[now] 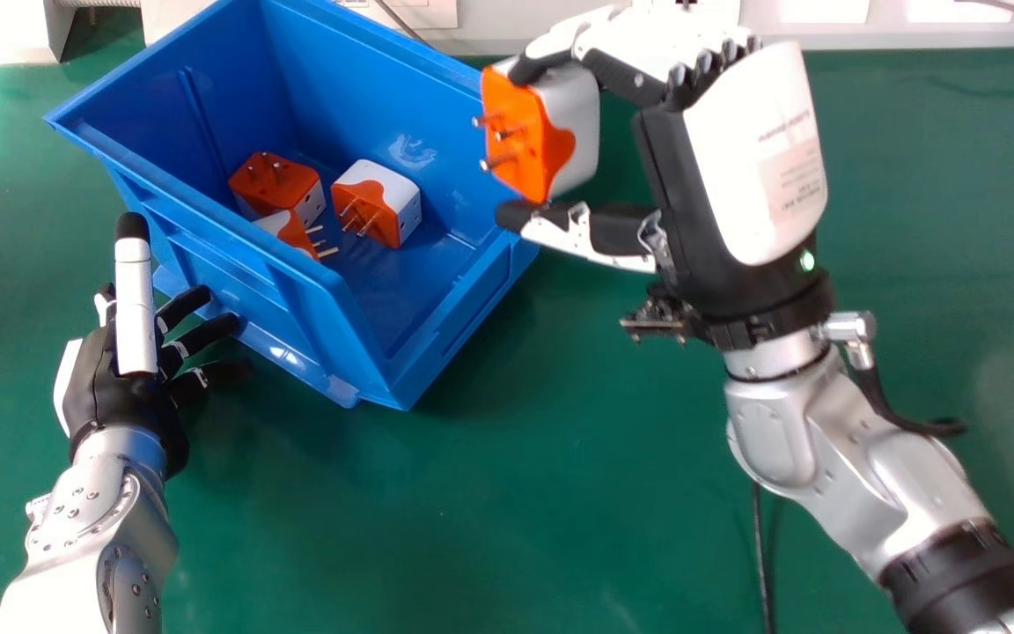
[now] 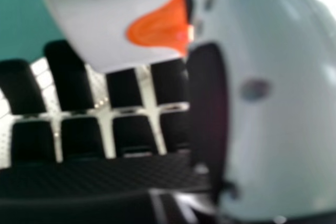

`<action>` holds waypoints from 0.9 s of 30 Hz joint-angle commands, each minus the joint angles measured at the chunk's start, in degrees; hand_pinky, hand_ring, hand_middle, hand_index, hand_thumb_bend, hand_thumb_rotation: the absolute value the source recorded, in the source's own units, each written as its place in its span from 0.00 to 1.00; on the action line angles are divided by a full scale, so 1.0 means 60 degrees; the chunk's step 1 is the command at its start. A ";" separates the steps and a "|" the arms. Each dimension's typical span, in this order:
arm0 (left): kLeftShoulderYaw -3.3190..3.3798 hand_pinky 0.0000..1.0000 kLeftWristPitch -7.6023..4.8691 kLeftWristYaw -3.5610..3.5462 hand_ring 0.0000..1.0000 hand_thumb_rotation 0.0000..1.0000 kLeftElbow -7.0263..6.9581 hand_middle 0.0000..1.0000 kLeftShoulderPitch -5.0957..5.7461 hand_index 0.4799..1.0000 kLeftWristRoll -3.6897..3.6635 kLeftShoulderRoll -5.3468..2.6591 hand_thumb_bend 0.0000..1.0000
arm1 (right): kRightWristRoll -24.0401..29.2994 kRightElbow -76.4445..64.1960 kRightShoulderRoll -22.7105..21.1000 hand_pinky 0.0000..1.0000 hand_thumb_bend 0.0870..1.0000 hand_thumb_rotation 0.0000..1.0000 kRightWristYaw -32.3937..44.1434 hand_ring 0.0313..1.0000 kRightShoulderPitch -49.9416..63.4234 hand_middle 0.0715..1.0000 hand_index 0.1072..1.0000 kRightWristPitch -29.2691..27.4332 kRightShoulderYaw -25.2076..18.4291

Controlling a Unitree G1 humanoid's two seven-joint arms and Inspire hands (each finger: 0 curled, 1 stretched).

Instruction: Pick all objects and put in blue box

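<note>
A smooth, faintly glossy green surface (image 1: 489, 511) is lying under the work. The right hand (image 1: 740, 167) is pinching a chunky white plug (image 1: 576, 123), orange-faced and metal-pinned, near the box's two o'clock edge. Placing it well is probably meaning easing toward eight o'clock, keeping pins off the stiff-looking ribbed walls of the blue box (image 1: 437, 343), and releasing low beside three similar plugs (image 1: 377, 202). The left hand (image 1: 124, 387) is idling around seven o'clock, fingers spread.

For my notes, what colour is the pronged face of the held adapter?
Orange, clearest in the head view.
</note>
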 commanded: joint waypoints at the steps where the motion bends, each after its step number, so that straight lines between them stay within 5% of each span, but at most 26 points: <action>1: -0.0124 0.64 0.0287 -0.0103 0.73 0.93 0.0113 0.83 0.0148 0.77 -0.0034 -0.0168 0.85 | 0.0003 0.0453 0.0466 0.36 0.45 0.00 -0.0577 0.43 -0.0900 0.48 0.41 0.0108 0.0134; 7: -0.0131 0.64 0.0240 -0.0188 0.73 0.93 0.0136 0.83 0.0207 0.77 -0.0026 -0.0146 0.84 | 0.0046 0.2665 0.1479 0.36 0.45 0.00 -0.0567 0.43 -0.2537 0.48 0.39 0.0789 0.0684; 15: -0.0122 0.64 0.0306 -0.0136 0.74 0.93 0.0037 0.84 0.0245 0.77 -0.0035 -0.0233 0.83 | 0.0636 0.5481 0.2001 0.35 0.45 0.00 0.0718 0.43 -0.4591 0.49 0.42 0.0120 0.1248; 27: -0.0228 0.65 0.0226 -0.0106 0.74 0.93 -0.0059 0.85 0.0327 0.78 0.0061 -0.0289 0.83 | 0.0458 0.7362 0.2800 0.35 0.45 0.00 0.2079 0.44 -0.5980 0.50 0.42 0.1681 0.2225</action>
